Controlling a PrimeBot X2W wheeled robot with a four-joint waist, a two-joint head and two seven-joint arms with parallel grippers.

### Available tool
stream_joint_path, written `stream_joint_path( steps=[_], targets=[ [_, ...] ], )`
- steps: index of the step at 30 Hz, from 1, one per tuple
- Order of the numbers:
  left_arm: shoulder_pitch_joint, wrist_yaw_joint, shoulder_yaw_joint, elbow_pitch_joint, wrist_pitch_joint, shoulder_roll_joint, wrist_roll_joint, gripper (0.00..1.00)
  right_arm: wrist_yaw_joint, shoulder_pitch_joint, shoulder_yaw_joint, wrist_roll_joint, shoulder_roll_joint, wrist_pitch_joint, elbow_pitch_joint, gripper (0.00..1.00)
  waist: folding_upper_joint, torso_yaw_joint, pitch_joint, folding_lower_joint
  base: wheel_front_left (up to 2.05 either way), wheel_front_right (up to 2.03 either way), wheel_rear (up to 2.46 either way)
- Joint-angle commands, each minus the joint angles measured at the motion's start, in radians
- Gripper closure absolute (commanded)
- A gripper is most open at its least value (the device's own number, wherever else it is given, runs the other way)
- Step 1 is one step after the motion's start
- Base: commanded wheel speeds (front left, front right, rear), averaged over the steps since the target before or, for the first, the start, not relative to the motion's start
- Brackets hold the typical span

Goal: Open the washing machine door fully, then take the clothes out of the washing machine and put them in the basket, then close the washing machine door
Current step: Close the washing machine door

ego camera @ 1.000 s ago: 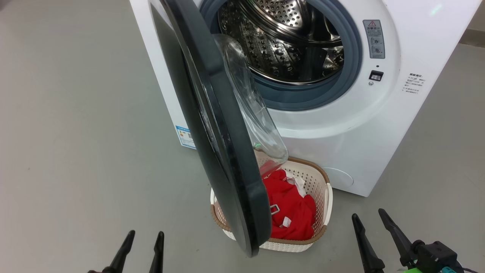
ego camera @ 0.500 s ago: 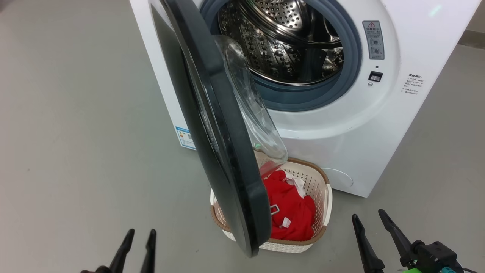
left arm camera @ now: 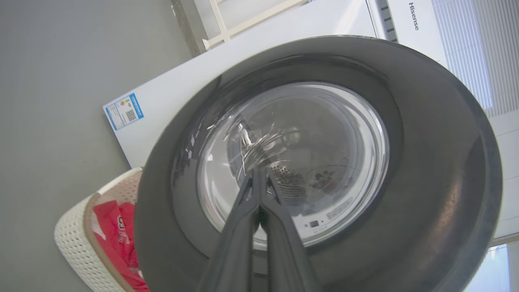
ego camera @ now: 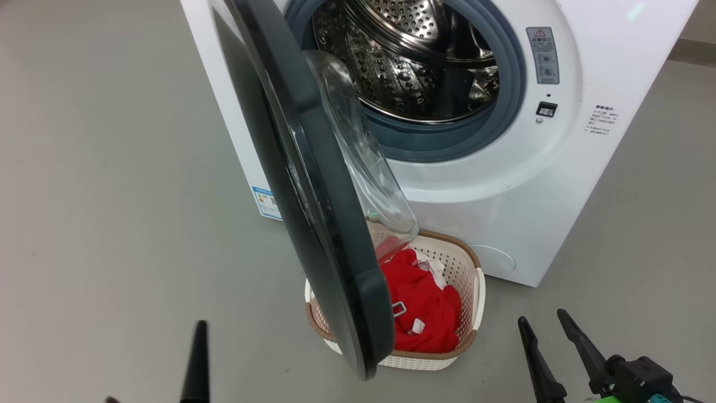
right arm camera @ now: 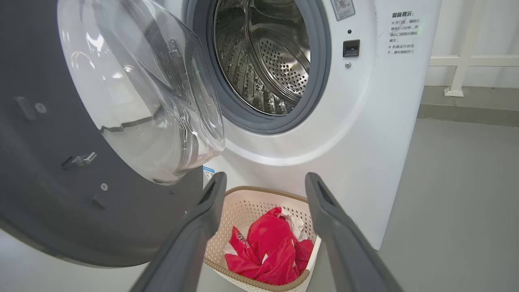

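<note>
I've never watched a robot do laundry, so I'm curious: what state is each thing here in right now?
washing machine door: open, swung out from the machine.
washing machine: drum looks empty.
clothes: bunched inside the basket.
basket: on the floor by the machine, holding the clothes.
left gripper: shut, holding nothing.
right gripper: open, empty.

Bright, even, soft light. White glints streak the glass of the washing machine door (right arm camera: 138, 93); behind it the steel drum (ego camera: 414, 67) sparkles. Beneath the door, shadow on the floor (ego camera: 112, 224) is faint. Wrist views bow lines towards their edges; the left claw (left arm camera: 259, 174) looks soft.
</note>
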Motion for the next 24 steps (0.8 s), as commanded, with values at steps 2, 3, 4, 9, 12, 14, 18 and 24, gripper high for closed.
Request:
stream_joint_path(
  steps=[2, 3, 4, 9, 12, 14, 18, 24],
  targets=[
    [-0.041, -0.006, -0.034, -0.067, 0.059, 0.044, -0.22, 1.0, 0.0, -0.026, 0.028, -0.003, -0.008, -0.006, -0.022, 0.0, -0.0001, -0.008, 0.003, 0.0, 0.0, 0.0, 0.0],
    [-0.039, -0.006, -0.049, -0.081, 0.094, 0.065, -0.265, 1.0, 0.0, -0.027, 0.029, -0.003, -0.008, -0.006, -0.021, 0.0, -0.0001, -0.011, 0.005, 0.0, 0.0, 0.0, 0.0],
    [-0.035, -0.006, -0.063, -0.091, 0.139, 0.079, -0.313, 1.0, 0.0, -0.028, 0.03, -0.002, -0.008, -0.006, -0.021, 0.0, -0.0001, -0.014, 0.007, 0.0, 0.0, 0.0, 0.0],
    [-0.027, -0.006, -0.121, -0.14, 0.361, 0.161, -0.397, 1.0, 0.0, -0.036, 0.032, 0.002, -0.007, -0.006, -0.021, 0.0, -0.0001, -0.03, 0.018, 0.0, 0.0, 0.0, 0.0],
    [-0.024, -0.006, -0.146, -0.161, 0.432, 0.19, -0.389, 1.0, 0.0, -0.041, 0.033, 0.003, -0.008, -0.006, -0.02, 0.0, -0.0001, -0.041, 0.023, 0.0, 0.0, 0.0, 0.0],
    [-0.025, -0.006, -0.151, -0.175, 0.445, 0.191, -0.385, 1.0, 0.0, -0.044, 0.035, 0.004, -0.008, -0.006, -0.02, 0.0, -0.0001, -0.05, 0.026, 0.0, 0.0, 0.0, 0.0],
    [-0.029, -0.006, -0.154, -0.205, 0.47, 0.181, -0.39, 1.0, 0.0, -0.051, 0.039, 0.006, -0.008, -0.006, -0.02, 0.0, -0.0001, -0.073, 0.033, 0.0, 0.0, 0.0, 0.0],
    [-0.047, -0.006, -0.158, -0.221, 0.48, 0.158, -0.376, 1.0, 0.0, -0.064, 0.034, 0.008, -0.007, -0.006, -0.025, 0.0, -0.0001, -0.117, 0.053, 0.0, 0.0, 0.0, 0.0]
  ],
)
